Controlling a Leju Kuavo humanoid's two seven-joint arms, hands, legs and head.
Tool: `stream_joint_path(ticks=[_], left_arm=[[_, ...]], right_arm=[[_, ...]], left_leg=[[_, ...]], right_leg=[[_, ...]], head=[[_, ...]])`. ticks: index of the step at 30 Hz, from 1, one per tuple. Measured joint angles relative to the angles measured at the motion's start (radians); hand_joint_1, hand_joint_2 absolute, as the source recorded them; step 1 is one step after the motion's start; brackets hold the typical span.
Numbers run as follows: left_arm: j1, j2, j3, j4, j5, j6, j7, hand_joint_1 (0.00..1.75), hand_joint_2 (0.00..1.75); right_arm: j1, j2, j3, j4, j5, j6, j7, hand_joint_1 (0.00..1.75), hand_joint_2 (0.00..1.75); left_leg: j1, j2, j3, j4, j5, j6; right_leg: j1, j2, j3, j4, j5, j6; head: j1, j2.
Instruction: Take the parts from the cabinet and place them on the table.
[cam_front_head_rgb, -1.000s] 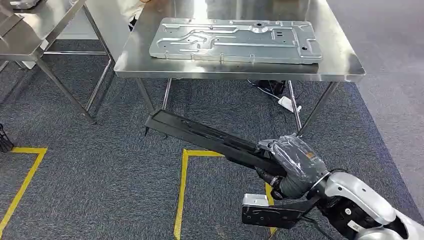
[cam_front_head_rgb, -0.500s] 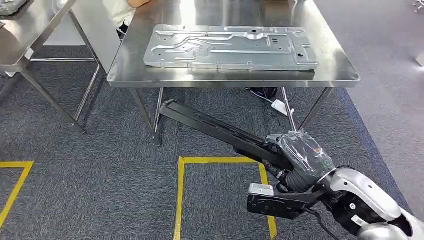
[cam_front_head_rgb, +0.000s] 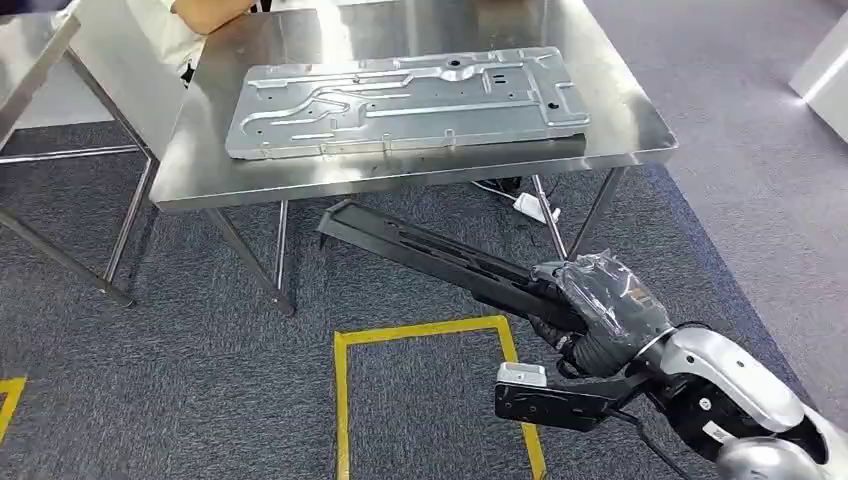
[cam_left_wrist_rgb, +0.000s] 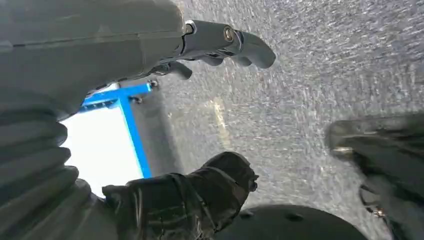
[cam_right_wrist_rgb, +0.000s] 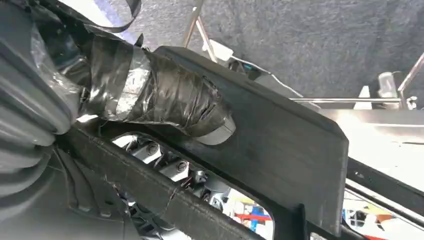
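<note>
Camera has swung; table (cam_front_head_rgb: 640, 135) now sits further left in head view. Right hand (cam_front_head_rgb: 597, 310) still grips long black plastic part (cam_front_head_rgb: 430, 255), its far end below table edge. Left hand (cam_left_wrist_rgb: 200, 45) spread, holding nothing, above carpet.

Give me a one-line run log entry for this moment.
right hand: grips long black plastic part, far end below steel table edge | left hand: holds nothing | on table: silver stamped metal panel

Right hand (cam_right_wrist_rgb: 150, 97) grips long black part (cam_right_wrist_rgb: 280, 150); steel table (cam_right_wrist_rgb: 380, 130) beyond.
</note>
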Motion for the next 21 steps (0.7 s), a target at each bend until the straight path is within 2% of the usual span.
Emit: stream_joint_path(ticks=[2,3,4,5,7,8,9,10,12,13,14,15,16,17,18,19,20,21], left_arm=[[0.003,0.000,0.000,0.000,0.000,-0.001,0.000,0.00,1.75],[0.006,0.003,0.000,0.000,0.001,-0.001,0.000,0.00,1.75],[0.005,0.003,0.000,0.000,0.002,-0.001,-0.002,0.00,1.75],[0.000,0.004,0.000,0.000,0.002,-0.002,-0.006,0.00,1.75],[-0.004,0.009,0.000,0.000,0.003,-0.002,-0.010,0.00,1.75],[-0.008,0.009,0.000,0.000,0.003,-0.003,-0.015,0.00,1.75],[-0.006,0.009,0.000,0.000,0.002,-0.005,-0.018,0.00,1.75],[-0.005,0.009,0.000,0.000,0.002,-0.007,-0.020,0.00,1.75],[-0.005,0.009,0.000,0.000,0.002,-0.008,-0.021,0.00,1.75],[-0.005,0.009,0.000,0.000,0.002,-0.009,-0.021,0.00,1.75],[-0.005,0.009,0.000,0.000,0.002,-0.009,-0.022,0.00,1.75],[-0.005,0.009,0.000,0.000,0.002,-0.009,-0.022,0.00,1.75],[-0.005,0.009,0.000,0.000,0.002,-0.009,-0.022,0.00,1.75],[-0.004,0.008,0.000,0.000,0.002,-0.009,-0.022,0.00,1.75],[-0.003,0.008,0.000,0.000,0.002,-0.009,-0.022,0.00,1.75],[-0.006,0.012,0.000,0.000,0.002,-0.009,-0.022,0.00,1.75],[-0.005,0.011,0.000,0.000,0.001,-0.010,-0.023,0.00,1.75],[-0.006,0.011,0.000,0.000,0.001,-0.010,-0.024,0.00,1.75]], right_arm=[[-0.006,-0.002,0.000,0.000,-0.009,0.004,0.003,1.75,1.75],[-0.012,-0.004,0.000,0.002,-0.013,0.011,0.012,1.75,1.75],[-0.027,-0.007,0.000,0.003,-0.014,0.024,0.021,1.75,1.75],[-0.041,-0.013,-0.001,0.005,-0.009,0.038,0.026,1.75,1.75],[-0.075,-0.035,-0.007,0.010,-0.001,0.060,0.029,1.75,1.75],[-0.092,-0.048,-0.011,0.012,0.003,0.073,0.029,1.75,1.75],[-0.102,-0.057,-0.017,0.014,0.006,0.083,0.029,1.75,1.75],[-0.123,-0.066,-0.021,0.016,0.007,0.095,0.029,1.75,1.75],[-0.145,-0.080,-0.025,0.022,0.010,0.104,0.029,1.75,1.75],[-0.145,-0.084,-0.027,0.024,0.010,0.107,0.029,1.75,1.75],[-0.146,-0.089,-0.027,0.026,0.010,0.109,0.029,1.75,1.75],[-0.149,-0.094,-0.027,0.029,0.010,0.109,0.029,1.75,1.75],[-0.155,-0.098,-0.028,0.031,0.011,0.109,0.029,1.75,1.75],[-0.160,-0.102,-0.029,0.032,0.011,0.109,0.029,1.75,1.75],[-0.162,-0.105,-0.030,0.032,0.013,0.109,0.029,1.75,1.75],[-0.167,-0.107,-0.030,0.037,0.019,0.113,0.029,1.75,1.75],[-0.171,-0.112,-0.031,0.036,0.029,0.121,0.029,1.75,1.75],[-0.174,-0.115,-0.031,0.038,0.045,0.134,0.029,1.75,1.75]], left_leg=[[-0.003,-0.004,0.043,-0.158,0.126,0.016],[-0.007,-0.014,0.059,-0.210,0.151,0.025],[-0.016,-0.014,0.070,-0.223,0.144,0.028],[-0.022,-0.013,0.076,-0.242,0.134,0.030],[-0.030,-0.013,0.079,-0.251,0.134,0.036],[-0.021,-0.012,0.098,-0.277,0.139,0.040],[-0.020,-0.011,0.113,-0.292,0.142,0.042],[-0.019,-0.009,0.123,-0.298,0.139,0.049],[-0.018,-0.008,0.133,-0.297,0.130,0.056],[-0.018,-0.009,0.137,-0.297,0.124,0.057],[-0.017,-0.010,0.144,-0.294,0.117,0.056],[-0.016,-0.012,0.151,-0.291,0.108,0.055],[-0.013,-0.013,0.160,-0.285,0.098,0.052],[-0.010,-0.014,0.169,-0.276,0.083,0.047],[-0.009,-0.014,0.171,-0.267,0.068,0.039],[-0.017,-0.016,0.160,-0.255,0.056,0.030],[-0.016,-0.016,0.156,-0.258,0.052,0.027],[-0.016,-0.013,0.159,-0.259,0.052,0.025]], right_leg=[[0.002,0.007,0.028,-0.002,-0.017,0.002],[-0.004,0.008,0.027,-0.006,-0.023,0.004],[0.003,0.014,0.034,-0.005,-0.025,0.012],[-0.006,0.016,0.030,-0.007,-0.026,0.019],[-0.015,0.015,0.034,-0.020,-0.025,0.030],[-0.010,0.015,0.041,-0.023,-0.032,0.039],[-0.014,0.008,0.039,-0.005,-0.037,0.036],[-0.011,0.003,0.012,0.051,-0.062,0.035],[-0.011,0.003,-0.087,0.212,-0.108,0.039],[-0.012,0.003,-0.127,0.262,-0.113,0.042],[-0.013,0.002,-0.150,0.272,-0.095,0.045],[-0.015,0.001,-0.148,0.240,-0.056,0.048],[-0.017,-0.001,-0.126,0.167,0.000,0.051],[-0.018,-0.005,-0.091,0.069,0.062,0.055],[-0.018,-0.009,-0.069,0.025,0.063,0.056],[-0.012,-0.010,-0.061,0.012,0.050,0.055],[-0.013,-0.004,-0.063,0.016,0.047,0.038],[-0.011,-0.002,-0.064,0.014,0.045,0.035]], head=[[0.000,0.000],[0.003,0.000],[0.005,0.000],[0.001,0.000],[0.000,0.000],[0.003,0.000],[0.002,0.000],[0.000,0.000],[0.004,0.000],[0.002,0.000],[0.004,0.000],[0.003,0.000],[0.004,0.000],[0.003,0.000],[0.003,0.000],[0.009,0.000],[0.009,0.000],[0.002,0.000]])
